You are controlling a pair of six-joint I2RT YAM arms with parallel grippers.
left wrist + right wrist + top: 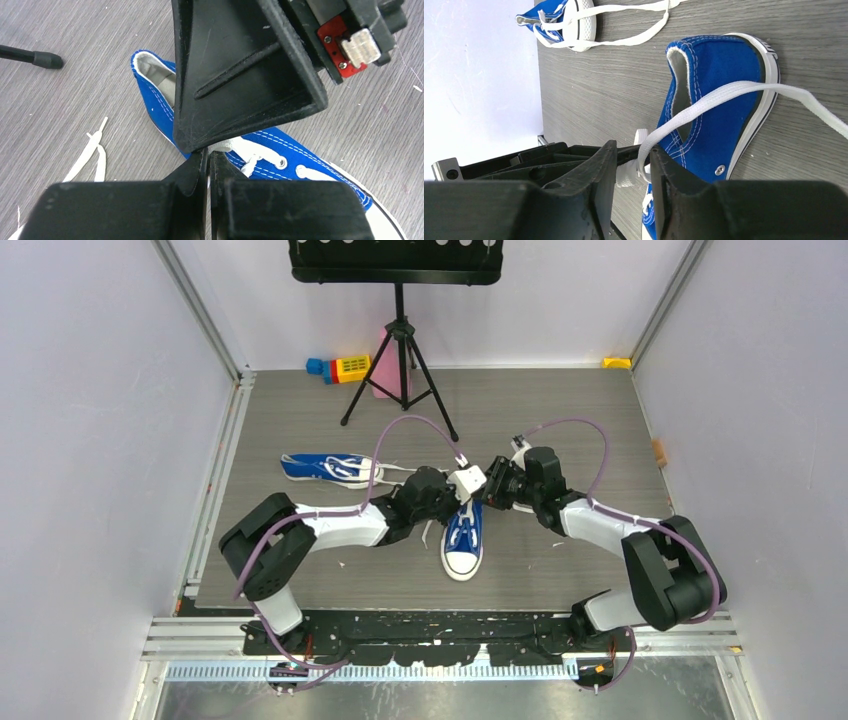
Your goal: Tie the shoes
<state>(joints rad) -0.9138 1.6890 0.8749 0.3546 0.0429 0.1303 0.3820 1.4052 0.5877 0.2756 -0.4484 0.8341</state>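
White walls close in a grey wood-grain tabletop (pixel 560 430), with a tripod (pixel 400 360) standing at the back. One blue sneaker (pixel 463 542) sits upright near the middle. Its long axis runs near to far, with the white toe cap towards the arm bases and the heel away. The second sneaker (pixel 322 468) lies on its side, off to this one's far left, its laces trailing.

Both arms meet over the upright sneaker's heel end. The left gripper (pixel 207 157) comes in from the sneaker's left, clenched to a sliver right where white lace emerges; whether it nips the lace I cannot tell. The right gripper (pixel 634 150) comes in from the sneaker's right. The lace (pixel 724 95) stretches across the heel and drops between its narrowly parted jaws, but whether it is clamped cannot be told. The next pull likely runs crosswise to the sneaker's length.
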